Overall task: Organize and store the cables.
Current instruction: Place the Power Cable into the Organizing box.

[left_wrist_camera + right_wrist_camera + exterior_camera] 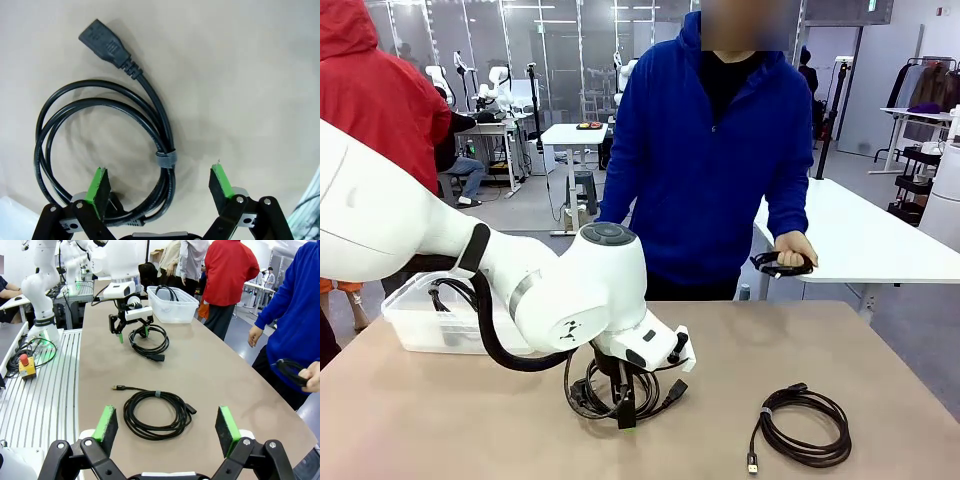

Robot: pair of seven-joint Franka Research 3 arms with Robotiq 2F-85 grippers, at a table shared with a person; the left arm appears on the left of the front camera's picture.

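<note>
A black power cable [610, 392] lies coiled on the tan table, bound by a grey tie [165, 159], its chunky plug [107, 44] pointing away. My left gripper [627, 418] hangs open just above this coil, and one side of the loop runs between the green pads [98, 184]. A thinner cable [807, 427] with a small USB end lies coiled at the right front. My right gripper [167, 427] stands open short of that thin coil [156, 413], holding nothing. The person's hand [790, 250] grips another black cable [778, 264] beyond the far edge.
A clear plastic bin [415, 322] with a black cable in it stands at the table's far left, behind my left arm [570, 290]. The person in a blue hoodie [710, 160] stands at the far side. Bare tabletop [740, 350] lies between the two coils.
</note>
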